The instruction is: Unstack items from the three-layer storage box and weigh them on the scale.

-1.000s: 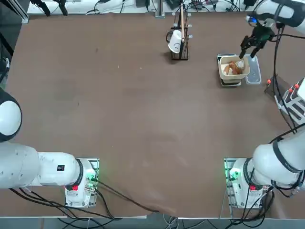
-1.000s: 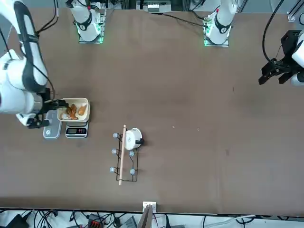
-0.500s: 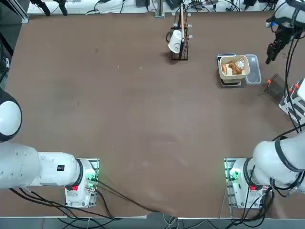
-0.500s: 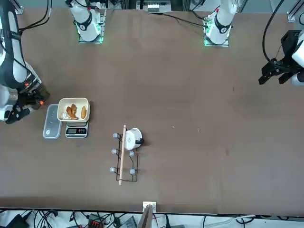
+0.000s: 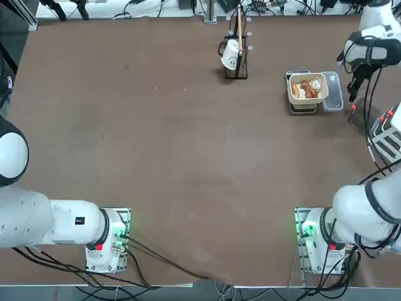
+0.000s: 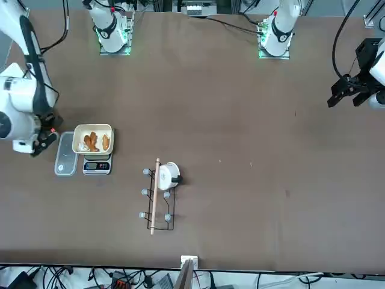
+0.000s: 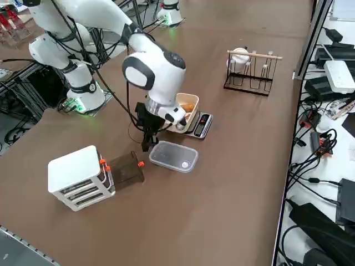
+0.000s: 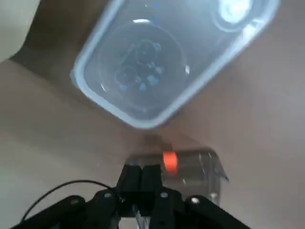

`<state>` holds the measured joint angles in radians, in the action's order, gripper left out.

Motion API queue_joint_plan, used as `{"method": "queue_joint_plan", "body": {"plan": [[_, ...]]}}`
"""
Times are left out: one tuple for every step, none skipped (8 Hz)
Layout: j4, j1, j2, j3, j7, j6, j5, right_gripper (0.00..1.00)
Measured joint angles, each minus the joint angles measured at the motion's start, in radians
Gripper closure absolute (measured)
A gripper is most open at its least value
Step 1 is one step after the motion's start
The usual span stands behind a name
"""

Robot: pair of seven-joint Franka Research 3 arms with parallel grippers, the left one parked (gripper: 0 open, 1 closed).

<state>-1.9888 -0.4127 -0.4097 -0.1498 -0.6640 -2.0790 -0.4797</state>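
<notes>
Shift since a sec ago: then spread wide right over cream square bowl (image 5: 307,88) on small flat scale w/ dark base and silvery rim (image 5: 304,108); now swung off to the right, past clear flat plastic tray (image 5: 333,91). Right arm's tool (image 7: 146,145) low over brown desk (image 5: 188,157), betw. tray and white three-layer storage box (image 7: 77,176). Pinched fully shut, nothing betw. its fingers (image 8: 151,177).

Meaning, as a guess: last piece dropped for weighing, trip back to box for next one under way. Orange-brown toy-food lumps (image 5: 305,89) lying in bowl, on scale, far right part of desk. Shut tool prob. meant to nudge or hook a drawer, not to grab yet; would need to open before any pick.

Box: at right edge of desk, nearer than scale, well apart from it. Drawer fronts w/ small red-orange tabs (image 7: 102,162) facing left, toward tray and scale. One smoky translucent drawer or flap (image 7: 125,168) out on that side, just under tool; can't tell which. Its axis roughly left-right.

Scale: long axis near-far, display end (image 7: 201,122) toward far side, bowl on near part. Tray just right of it, parallel, same near-far axis. Contents of box layers not readable.
</notes>
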Motion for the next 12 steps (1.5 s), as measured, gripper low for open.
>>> {"method": "queue_joint_plan", "body": {"plan": [[-0.026, -0.003, -0.009, 0.000, 0.000, -0.050, -0.001, 0.98], [-0.036, -0.009, -0.020, 0.002, 0.000, -0.081, -0.001, 0.98], [-0.040, -0.017, -0.028, 0.003, 0.000, -0.093, -0.002, 0.98], [-0.042, -0.025, -0.029, 0.003, -0.002, -0.095, -0.002, 0.98], [-0.046, -0.034, -0.029, 0.004, -0.003, -0.095, -0.004, 0.98], [-0.055, -0.046, -0.029, 0.004, -0.003, -0.095, -0.013, 0.98], [-0.067, -0.062, -0.029, 0.006, -0.003, -0.099, -0.029, 0.98], [-0.077, -0.081, -0.029, 0.006, -0.003, -0.110, -0.042, 0.98], [-0.082, -0.103, -0.029, 0.007, -0.003, -0.114, -0.054, 0.98], [-0.086, -0.121, -0.029, 0.007, -0.004, -0.114, -0.059, 0.98], [-0.093, -0.136, -0.029, 0.007, -0.004, -0.115, -0.069, 0.98], [-0.099, -0.154, -0.029, 0.008, -0.004, -0.115, -0.091, 0.98]]}}
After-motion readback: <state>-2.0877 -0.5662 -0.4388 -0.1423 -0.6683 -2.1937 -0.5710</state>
